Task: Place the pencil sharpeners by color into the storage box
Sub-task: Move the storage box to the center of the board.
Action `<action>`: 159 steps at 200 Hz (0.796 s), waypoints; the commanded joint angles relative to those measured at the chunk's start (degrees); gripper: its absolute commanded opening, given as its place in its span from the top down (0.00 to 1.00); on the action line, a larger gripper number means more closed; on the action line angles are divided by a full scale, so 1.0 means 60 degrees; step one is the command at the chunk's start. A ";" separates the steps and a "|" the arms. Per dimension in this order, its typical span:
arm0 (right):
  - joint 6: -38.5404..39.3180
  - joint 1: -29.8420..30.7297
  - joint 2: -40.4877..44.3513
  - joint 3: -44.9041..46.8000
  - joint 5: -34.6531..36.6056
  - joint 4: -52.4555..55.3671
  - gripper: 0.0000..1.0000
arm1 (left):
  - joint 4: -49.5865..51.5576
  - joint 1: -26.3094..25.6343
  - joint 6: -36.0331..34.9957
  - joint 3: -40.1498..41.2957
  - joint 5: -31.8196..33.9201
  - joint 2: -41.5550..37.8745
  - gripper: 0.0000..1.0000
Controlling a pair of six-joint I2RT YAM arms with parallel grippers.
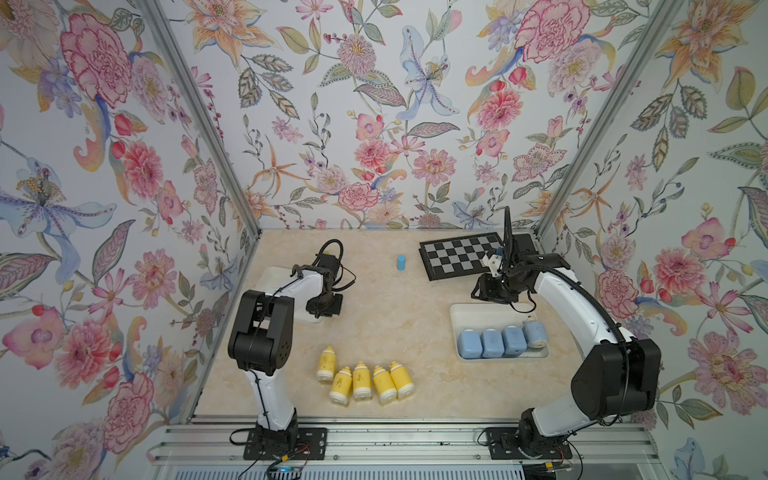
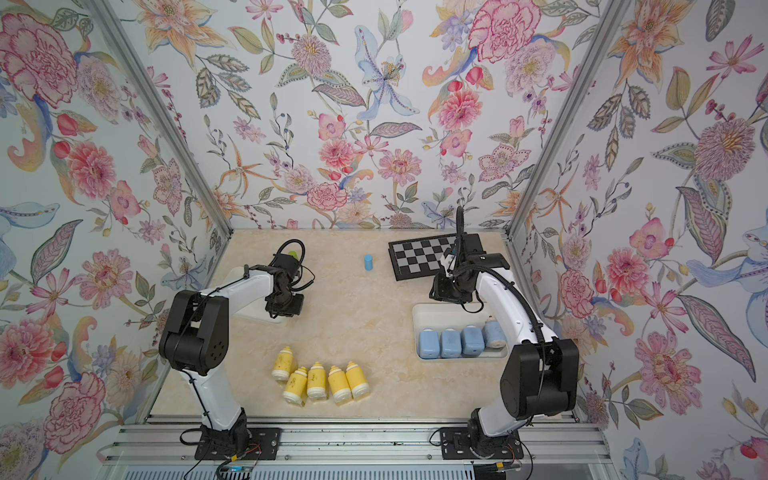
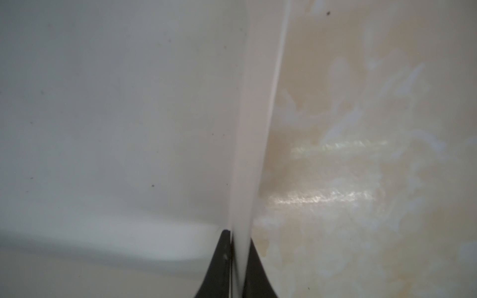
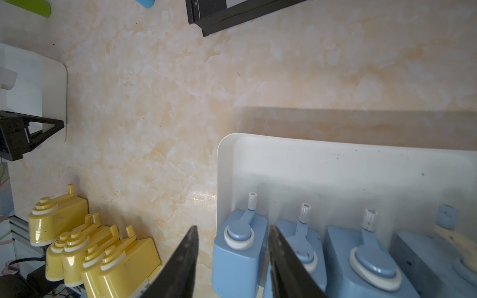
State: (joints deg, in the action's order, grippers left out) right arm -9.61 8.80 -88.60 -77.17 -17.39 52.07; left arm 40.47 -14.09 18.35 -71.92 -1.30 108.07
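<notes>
While the left pincer (image 3: 237, 236) clamps tight on the rim of a white plastic tray (image 3: 247, 129) at 9 o'clock, the right pincer (image 4: 233, 227) hangs part-open and empty above four pale-blue blocky sharpeners (image 1: 498, 341) in a second white tray (image 1: 457, 309) at 3 o'clock; five yellow bottle-shaped sharpeners (image 1: 361, 380) lie at 6 o'clock.

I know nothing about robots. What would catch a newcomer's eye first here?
The floral wallpaper on all three walls hits first. Then the colours: five yellow pencil sharpeners clustered at the front of the table, four blue pencil sharpeners in a white tray on the right. The left claw pinches the rim of a second white tray.
</notes>
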 commanded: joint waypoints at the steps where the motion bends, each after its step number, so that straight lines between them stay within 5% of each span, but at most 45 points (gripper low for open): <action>1: 0.0224 -0.0075 0.0252 0.0100 -0.0284 -0.0112 0.54 | 0.0345 -0.0373 0.1167 0.0091 -0.0002 -0.0473 0.88; 100: 0.0136 -0.0263 0.0689 0.0356 -0.0742 -0.0271 0.54 | -0.0162 -0.2653 0.3990 -0.1522 -0.0523 0.0523 0.86; 159: 0.0107 -0.0302 0.0894 0.0482 -0.0954 -0.0352 0.54 | 0.0118 -0.3490 0.4416 -0.3291 -0.0569 0.1795 0.85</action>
State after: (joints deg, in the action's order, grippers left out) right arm -9.43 7.35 -85.08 -75.24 -21.76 50.98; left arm 40.27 -33.50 41.76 -87.74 -4.34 116.09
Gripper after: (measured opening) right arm 0.463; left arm 0.145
